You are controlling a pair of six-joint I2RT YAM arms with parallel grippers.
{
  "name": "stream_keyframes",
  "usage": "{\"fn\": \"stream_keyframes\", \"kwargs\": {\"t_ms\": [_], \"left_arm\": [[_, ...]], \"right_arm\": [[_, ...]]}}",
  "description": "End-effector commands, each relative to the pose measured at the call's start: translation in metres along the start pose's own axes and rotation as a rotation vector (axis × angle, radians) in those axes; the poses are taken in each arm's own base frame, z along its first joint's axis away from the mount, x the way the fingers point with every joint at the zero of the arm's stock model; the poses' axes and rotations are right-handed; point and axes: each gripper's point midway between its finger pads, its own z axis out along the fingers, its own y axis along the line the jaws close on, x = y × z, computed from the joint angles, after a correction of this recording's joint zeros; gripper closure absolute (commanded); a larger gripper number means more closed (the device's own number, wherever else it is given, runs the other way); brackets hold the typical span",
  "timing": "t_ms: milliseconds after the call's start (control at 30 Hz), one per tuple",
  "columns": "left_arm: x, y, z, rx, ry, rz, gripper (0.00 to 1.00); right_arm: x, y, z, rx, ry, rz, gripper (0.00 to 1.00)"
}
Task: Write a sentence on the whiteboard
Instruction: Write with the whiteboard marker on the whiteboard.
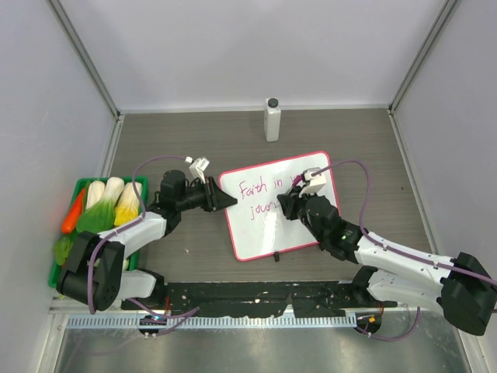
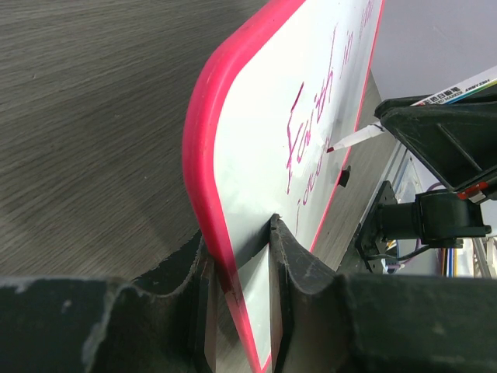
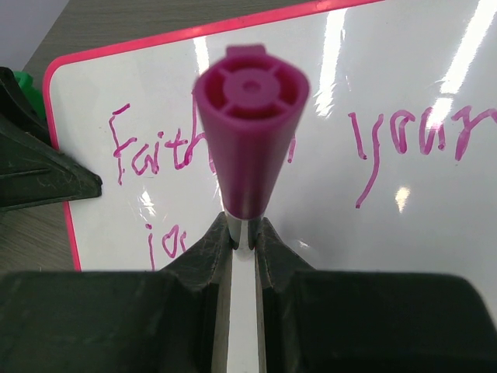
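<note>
Left claw [image 1: 224,200] pinches the whiteboard [image 1: 307,233] at its rim, right claw [image 3: 242,233] the marker [image 3: 250,132]; we judge it light, stiff, slick.

- From above, the right gripper [image 1: 295,198] covers the ends of both lines of the sentence [image 1: 255,190] on the whiteboard [image 1: 260,237].
- Right wrist view: the blurred marker [image 3: 250,132] hides the middle of the whiteboard's top line, and the right gripper cuts off the lower line after "jo".
- Left wrist view: the writing at the whiteboard's far end is too slanted to read.

Robot-lab test cell; plain pale wall panels [image 1: 233,47] w/ metal corner posts [image 1: 84,54] box in wood-grain tabletop [image 1: 194,136]; green bin [image 1: 80,181] of toy veg [image 1: 115,198] left of left gripper [image 1: 227,200].
</note>
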Motion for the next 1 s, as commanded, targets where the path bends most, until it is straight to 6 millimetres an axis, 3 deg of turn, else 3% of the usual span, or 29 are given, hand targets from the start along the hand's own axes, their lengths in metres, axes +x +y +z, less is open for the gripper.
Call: {"fn": "stream_keyframes", "kwargs": {"t_ms": [0, 467, 700, 967], "left_arm": [[0.001, 0.059, -0.002, -0.26, -0.029, 0.135, 1.0], [0.001, 0.059, -0.002, -0.26, -0.028, 0.137, 1.0], [0.001, 0.058, -0.002, -0.258, -0.028, 0.14, 1.0], [0.001, 0.058, -0.002, -0.259, -0.028, 0.141, 1.0]], "right_arm": [[0.004, -0.003, -0.001, 0.004, 0.005, 0.007, 0.99], [-0.034, 0.003, 0.005, 0.03, -0.093, -0.003, 0.99], [-0.038, -0.002, 0.009, 0.071, -0.106, 0.0, 0.99], [-0.029, -0.009, 0.007, 0.099, -0.078, -0.011, 0.99]]}}
